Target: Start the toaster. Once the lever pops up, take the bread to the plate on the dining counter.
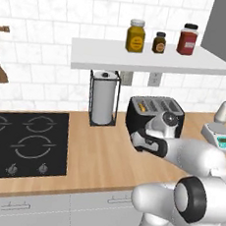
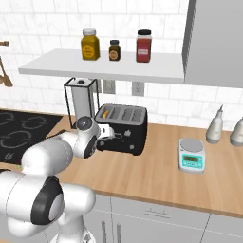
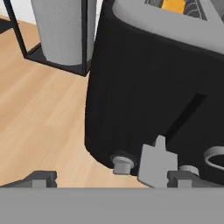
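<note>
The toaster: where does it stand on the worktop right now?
The toaster stands at the back of the wooden worktop, below the shelf, between the paper-towel holder and the kitchen scale.

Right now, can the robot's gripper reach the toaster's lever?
Probably yes. The gripper is open and right up against the toaster front, and the grey lever sits low between its fingertips. Nothing stands in between.

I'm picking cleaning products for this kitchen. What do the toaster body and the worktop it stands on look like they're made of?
The toaster looks like matte black plastic or painted metal: dark, barely any sheen. The worktop looks like light wood, judging by its warm tan colour and faint grain lines.
</note>
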{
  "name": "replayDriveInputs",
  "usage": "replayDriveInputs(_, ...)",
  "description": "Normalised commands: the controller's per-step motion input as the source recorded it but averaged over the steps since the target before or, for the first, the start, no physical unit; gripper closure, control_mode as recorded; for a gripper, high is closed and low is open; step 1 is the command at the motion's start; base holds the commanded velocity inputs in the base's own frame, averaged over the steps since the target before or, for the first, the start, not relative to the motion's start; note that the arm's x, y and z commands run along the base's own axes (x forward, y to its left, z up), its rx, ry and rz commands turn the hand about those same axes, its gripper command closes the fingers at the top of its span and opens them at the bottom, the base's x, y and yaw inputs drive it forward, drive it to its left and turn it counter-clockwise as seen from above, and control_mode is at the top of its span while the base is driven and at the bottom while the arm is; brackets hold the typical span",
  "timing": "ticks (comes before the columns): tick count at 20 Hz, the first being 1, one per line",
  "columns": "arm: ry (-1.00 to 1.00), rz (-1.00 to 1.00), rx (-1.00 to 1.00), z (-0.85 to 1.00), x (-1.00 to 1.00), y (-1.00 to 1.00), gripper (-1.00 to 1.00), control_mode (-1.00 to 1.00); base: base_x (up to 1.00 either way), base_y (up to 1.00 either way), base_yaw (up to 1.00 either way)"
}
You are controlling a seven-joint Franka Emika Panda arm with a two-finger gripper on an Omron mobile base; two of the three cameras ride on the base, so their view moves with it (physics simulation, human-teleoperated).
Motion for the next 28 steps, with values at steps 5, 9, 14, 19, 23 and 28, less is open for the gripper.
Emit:
replayDriveInputs(5, -0.05, -0.09, 0.02, 0.20, -0.22, 0.00, -1.00, -1.00, 0.00, 0.00, 0.00)
replayDriveInputs(9, -0.10, -0.07, 0.03, 0.54, -0.39, 0.00, -1.00, -1.00, 0.00, 0.00, 0.00)
replayDriveInputs(14, -0.18, -0.05, 0.03, 0.64, -0.40, 0.00, -1.00, -1.00, 0.00, 0.00, 0.00)
replayDriveInputs(19, -0.28, -0.02, 0.02, 0.74, -0.17, 0.00, -1.00, -1.00, 0.00, 0.00, 0.00)
replayDriveInputs(23, -0.28, -0.01, 0.00, 0.68, 0.00, 0.00, -1.00, -1.00, 0.00, 0.00, 0.00)
replayDriveInputs(28, -0.01, -0.09, 0.00, 0.61, 0.06, 0.00, -1.00, -1.00, 0.00, 0.00, 0.00)
